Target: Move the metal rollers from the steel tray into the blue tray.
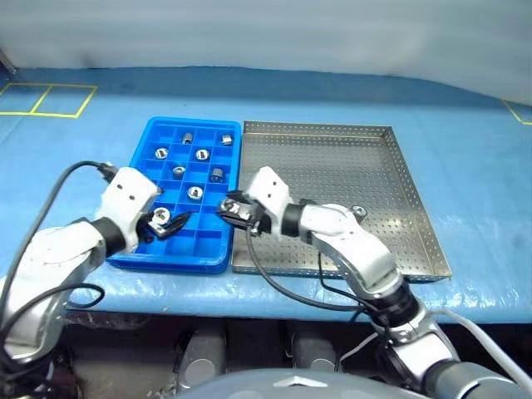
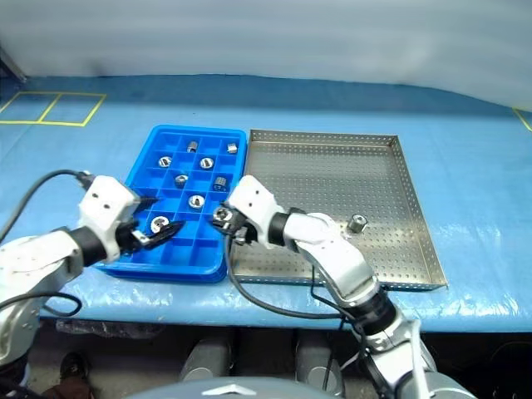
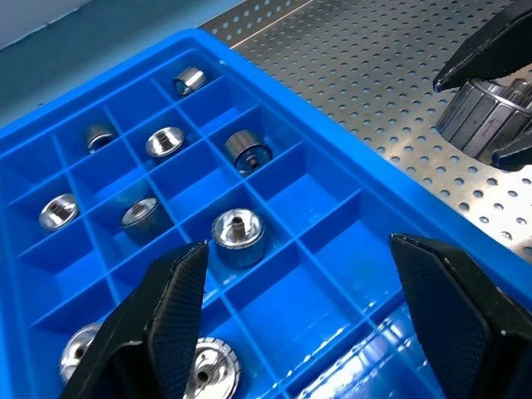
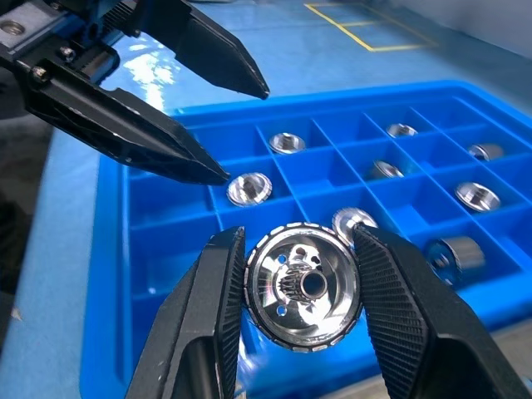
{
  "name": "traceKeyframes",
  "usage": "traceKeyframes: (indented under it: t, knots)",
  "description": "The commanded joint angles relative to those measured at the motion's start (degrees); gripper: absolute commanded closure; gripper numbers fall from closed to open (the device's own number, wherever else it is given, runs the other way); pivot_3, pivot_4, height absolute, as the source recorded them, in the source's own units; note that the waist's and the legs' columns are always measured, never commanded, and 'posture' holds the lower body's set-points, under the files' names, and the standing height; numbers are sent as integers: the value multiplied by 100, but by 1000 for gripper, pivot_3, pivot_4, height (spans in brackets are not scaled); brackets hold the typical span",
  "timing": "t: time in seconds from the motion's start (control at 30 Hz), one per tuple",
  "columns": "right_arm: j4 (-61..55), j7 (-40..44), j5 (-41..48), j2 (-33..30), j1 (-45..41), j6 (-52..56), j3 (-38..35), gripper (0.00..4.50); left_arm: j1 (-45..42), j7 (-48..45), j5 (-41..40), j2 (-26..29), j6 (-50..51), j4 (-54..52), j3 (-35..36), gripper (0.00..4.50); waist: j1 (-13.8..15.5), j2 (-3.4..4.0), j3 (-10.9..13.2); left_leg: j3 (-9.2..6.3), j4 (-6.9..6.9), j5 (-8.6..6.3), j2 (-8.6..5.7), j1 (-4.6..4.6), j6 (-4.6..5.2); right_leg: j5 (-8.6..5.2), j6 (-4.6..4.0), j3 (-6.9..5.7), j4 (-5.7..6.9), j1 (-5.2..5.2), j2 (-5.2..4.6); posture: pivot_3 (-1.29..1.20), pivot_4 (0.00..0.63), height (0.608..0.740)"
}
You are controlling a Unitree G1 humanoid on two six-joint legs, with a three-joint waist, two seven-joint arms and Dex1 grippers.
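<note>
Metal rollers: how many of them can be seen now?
11 metal rollers. Nine lie in compartments of the blue tray, one lies on the steel tray, and one is gripped in the right hand.

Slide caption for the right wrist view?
Right gripper clamps a shiny ribbed metal roller above the bright blue compartment tray.

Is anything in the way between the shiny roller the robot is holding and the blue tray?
Nothing visible blocks it. The right gripper holds a metal roller at the blue tray's right edge. The open left gripper hovers over the tray's near-left compartments, off to the side.
</note>
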Motion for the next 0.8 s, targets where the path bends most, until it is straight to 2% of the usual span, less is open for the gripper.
traceKeyframes:
  t: [0.03, 0.17, 0.57, 0.8]
  knots:
    - [412, 40, -22, 327, -217, -356, 149, 2791, 394, 113, 24, 105, 290, -315, 592, 707, 70, 1, 0, 1, -4, 0, -1, 3, 0, -1, -2, 0, 0, 0, -2, 317, 150, 740]
    - [958, -4, -53, 738, -271, -602, 223, 2791, 790, 264, 5, -26, 466, -510, 854, 707, 224, 0, 0, 0, -12, 0, 1, 5, -1, -4, -8, -3, 0, -4, 0, 357, 150, 740]
    - [1534, 152, -116, 970, -246, -568, 350, 2791, 760, 573, -63, -231, 415, -498, 351, 707, 532, 1, 0, 1, -19, -2, 1, 6, -12, -9, -15, -6, -1, -8, 0, 371, 150, 740]
    - [1409, 110, -290, 896, -126, -840, 322, 510, 474, 601, -106, -258, 319, -326, -3, 707, 529, 1, 0, 4, -26, -2, 3, 5, -15, -11, -18, -6, -1, -14, 1, 330, 150, 740]
